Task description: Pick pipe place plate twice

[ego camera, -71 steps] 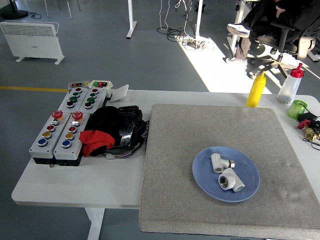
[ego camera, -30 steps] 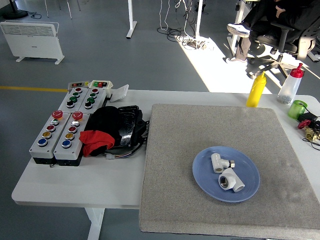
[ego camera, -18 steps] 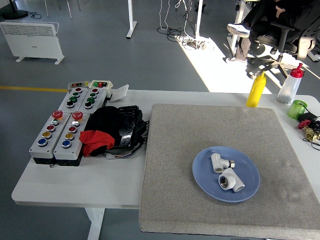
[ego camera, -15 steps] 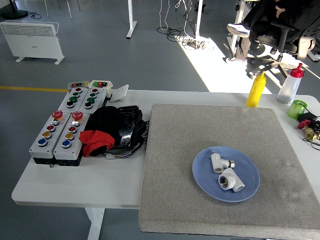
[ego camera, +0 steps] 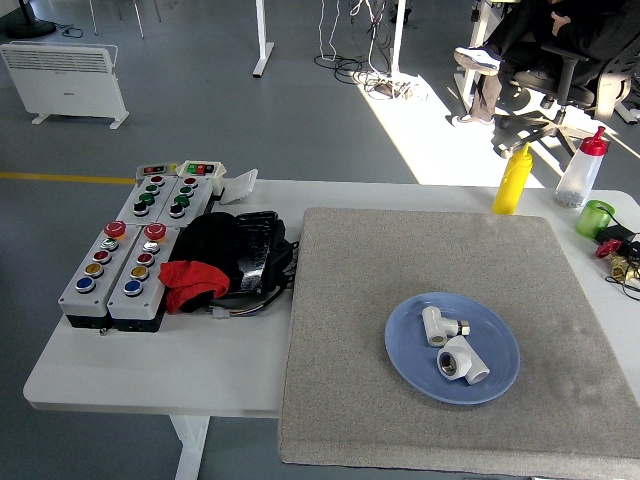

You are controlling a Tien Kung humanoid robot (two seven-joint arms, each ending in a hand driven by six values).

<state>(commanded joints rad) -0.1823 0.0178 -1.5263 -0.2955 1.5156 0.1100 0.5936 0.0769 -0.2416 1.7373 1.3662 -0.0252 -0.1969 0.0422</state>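
Observation:
A blue plate point(ego camera: 406, 362) lies on the grey mat point(ego camera: 380, 260), right of the mat's middle and toward the near edge. Two white pipe fittings rest on the plate. The smaller elbow fitting point(ego camera: 437, 325) with a metal end lies toward the far side. The larger tee fitting point(ego camera: 460, 362) lies just in front of it, its threaded opening facing left. Neither of my hands nor any arm shows in the head view.
Left of the mat sit several button control boxes point(ego camera: 115, 262) and a black and red bundle of cloth and cables point(ego camera: 225, 262). A yellow bottle point(ego camera: 512, 178), a red-capped clear bottle point(ego camera: 581, 168), a green cup point(ego camera: 594, 217) and brass fittings point(ego camera: 617, 258) stand at the far right. A seated person point(ego camera: 545, 30) is beyond the table.

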